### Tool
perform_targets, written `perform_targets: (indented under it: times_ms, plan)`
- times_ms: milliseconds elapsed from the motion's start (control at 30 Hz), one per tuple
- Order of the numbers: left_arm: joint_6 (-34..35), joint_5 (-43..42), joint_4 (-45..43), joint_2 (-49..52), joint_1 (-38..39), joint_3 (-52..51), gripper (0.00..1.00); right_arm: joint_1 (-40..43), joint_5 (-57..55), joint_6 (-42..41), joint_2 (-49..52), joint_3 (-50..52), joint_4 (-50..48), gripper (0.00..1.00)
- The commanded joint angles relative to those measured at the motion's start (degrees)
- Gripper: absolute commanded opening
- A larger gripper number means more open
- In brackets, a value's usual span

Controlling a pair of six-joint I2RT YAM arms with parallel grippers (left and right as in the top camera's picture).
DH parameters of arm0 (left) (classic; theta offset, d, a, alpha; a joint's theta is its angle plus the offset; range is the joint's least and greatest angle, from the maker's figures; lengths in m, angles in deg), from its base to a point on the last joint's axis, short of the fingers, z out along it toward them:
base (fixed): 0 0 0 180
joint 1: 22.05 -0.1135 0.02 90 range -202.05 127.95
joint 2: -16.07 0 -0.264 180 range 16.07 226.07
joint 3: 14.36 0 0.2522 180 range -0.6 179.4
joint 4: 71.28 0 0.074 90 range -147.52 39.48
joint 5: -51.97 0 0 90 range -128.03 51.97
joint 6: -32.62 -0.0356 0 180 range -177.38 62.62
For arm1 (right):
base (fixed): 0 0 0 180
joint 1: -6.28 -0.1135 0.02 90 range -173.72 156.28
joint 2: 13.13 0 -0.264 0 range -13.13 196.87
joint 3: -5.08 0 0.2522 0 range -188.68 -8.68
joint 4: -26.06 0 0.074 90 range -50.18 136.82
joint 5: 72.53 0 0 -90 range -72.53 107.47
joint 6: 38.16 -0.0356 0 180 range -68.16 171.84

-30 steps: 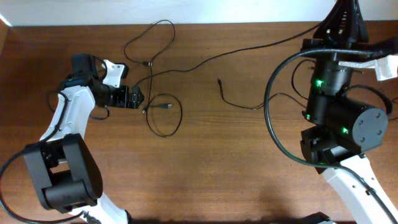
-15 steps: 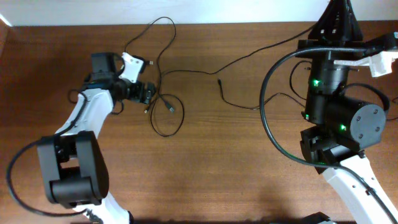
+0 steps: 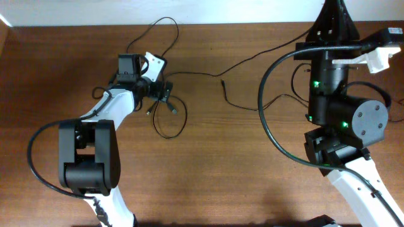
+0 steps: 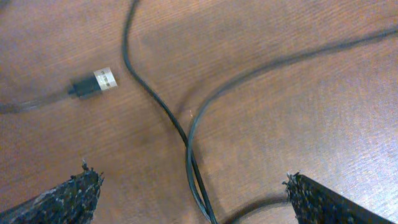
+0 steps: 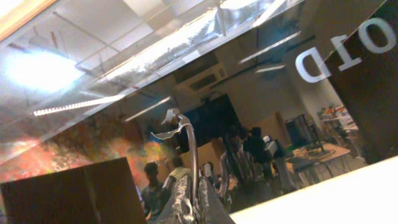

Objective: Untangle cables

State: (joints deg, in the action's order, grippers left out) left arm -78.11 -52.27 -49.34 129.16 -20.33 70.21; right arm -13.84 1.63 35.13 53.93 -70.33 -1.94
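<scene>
Our left tool (image 4: 198, 198) straddles crossed cables (image 4: 188, 144)
Left tool apart, low over the worktop (image 4: 323, 130); right tool (image 5: 189, 202), high up, pinched together on one cable end (image 5: 194, 162).

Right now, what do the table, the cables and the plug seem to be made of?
Table: wood or wood veneer, judging by the brown grain; matte finish. Cables: black rubber or plastic jacket, smooth, bending freely. Plug: black plastic body with a silvery sleeve, probably metal.
</scene>
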Motion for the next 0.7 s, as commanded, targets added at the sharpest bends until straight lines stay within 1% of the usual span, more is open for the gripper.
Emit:
perform_targets:
  times_ms: [0, 67, 133, 200, 333, 400, 533, 667]
  plan:
    - [0.4, 5.4, -3.7, 1.2, 1.5, -0.1, 0.99, 0.3, 2.4, -0.3, -0.2, -0.3, 0.1, 0.04]
    - [0.1, 5.3, -6.0, 2.1, 2.2, -0.1, 0.99, 0.3, 2.4, -0.3, -0.2, -0.3, 0.3, 0.04]
    - [-4.0, 5.3, -7.6, 3.7, 3.0, -0.1, 1.0, 0.3, 3.1, -0.3, -0.2, -0.3, 0.5, 0.04]
    - [-7.4, 5.2, -7.4, 4.6, 3.5, -0.1, 0.99, 0.3, 3.7, -0.2, -0.2, -0.3, 0.5, 0.04]
    - [-10.5, 4.0, -6.0, 4.9, 3.7, -0.1, 0.99, 0.3, 3.7, -0.2, -0.2, -0.3, 1.0, 0.04]
    - [-13.9, 4.0, -6.4, 5.8, 3.7, -0.1, 0.99, 0.3, 3.7, -0.2, -0.2, -0.3, 2.6, 0.04]
    - [-13.8, 3.5, -11.3, 10.3, 4.0, -0.1, 0.99, 0.3, 3.7, -0.2, -0.2, -0.3, 3.9, 0.04]
    - [-13.9, 3.1, -14.2, 11.7, 5.3, -0.1, 0.93, 0.3, 3.7, -0.2, -0.2, -0.3, 3.9, 0.04]
